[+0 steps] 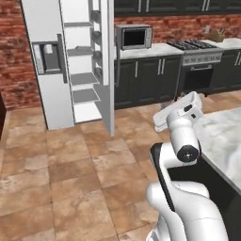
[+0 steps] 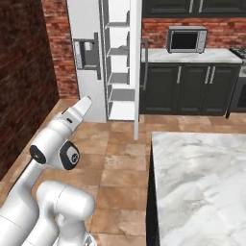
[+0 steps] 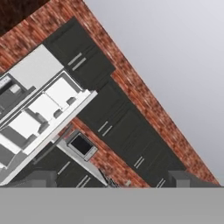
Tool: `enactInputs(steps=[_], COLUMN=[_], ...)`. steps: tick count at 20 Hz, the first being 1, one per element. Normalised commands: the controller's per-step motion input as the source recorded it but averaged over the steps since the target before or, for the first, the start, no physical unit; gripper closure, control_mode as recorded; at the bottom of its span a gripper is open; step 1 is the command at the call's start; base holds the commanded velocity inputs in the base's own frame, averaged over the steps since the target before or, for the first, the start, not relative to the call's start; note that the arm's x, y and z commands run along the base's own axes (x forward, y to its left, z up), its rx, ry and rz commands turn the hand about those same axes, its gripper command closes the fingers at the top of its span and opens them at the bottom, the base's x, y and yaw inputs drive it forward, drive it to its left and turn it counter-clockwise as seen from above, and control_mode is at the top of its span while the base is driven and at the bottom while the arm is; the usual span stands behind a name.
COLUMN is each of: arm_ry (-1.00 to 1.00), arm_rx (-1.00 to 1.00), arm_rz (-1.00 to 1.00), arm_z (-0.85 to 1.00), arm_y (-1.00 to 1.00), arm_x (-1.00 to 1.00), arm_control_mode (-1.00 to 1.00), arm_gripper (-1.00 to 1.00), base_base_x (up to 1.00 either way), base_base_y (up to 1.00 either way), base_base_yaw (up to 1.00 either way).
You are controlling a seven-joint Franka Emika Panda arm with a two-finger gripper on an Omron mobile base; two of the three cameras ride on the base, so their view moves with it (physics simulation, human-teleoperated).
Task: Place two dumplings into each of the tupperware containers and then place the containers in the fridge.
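The marble surface [image 2: 197, 182] stood beside the robot on the tiled floor [image 1: 70, 174]. The fridge [image 1: 44, 66] stood open on that floor, its pale shelves [image 1: 80, 77] showing, beside a back surface [image 2: 192, 56] carrying a microwave [image 2: 186, 40].

Bare floor [image 1: 70, 160] before open fridge [image 1: 82, 70] shelves

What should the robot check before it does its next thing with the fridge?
1. Fridge door open: ok, the shelves show.
2. Shelves free for containers: ok, they look bare.
3. Tool open: ok, its tips stand wide apart.
4. Tool holding something: not ok, nothing is between the tips.
5. Dumplings and containers found: cannot tell, the marble counter shows none.
6. Floor path to fridge free: ok.
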Motion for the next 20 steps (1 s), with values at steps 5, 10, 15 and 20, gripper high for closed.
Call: enactInputs(steps=[5, 10, 15, 20], arm_ry=[0.0, 0.0, 0.0, 0.0], arm_rx=[0.0, 0.0, 0.0, 0.0], arm_rz=[0.0, 0.0, 0.0, 0.0], arm_z=[0.0, 0.0, 0.0, 0.0], arm_y=[0.0, 0.0, 0.0, 0.0], arm_x=[0.0, 0.0, 0.0, 0.0], arm_control_mode=[1.0, 1.0, 1.0, 1.0], arm_gripper=[-1.0, -1.0, -1.0, -1.0], base_base_x=[-1.0, -1.0, -1.0, -0.81], base_base_y=[-0.47, -0.37, -0.34, -0.36], base_base_yaw=[0.0, 0.0, 0.0, 0.0])
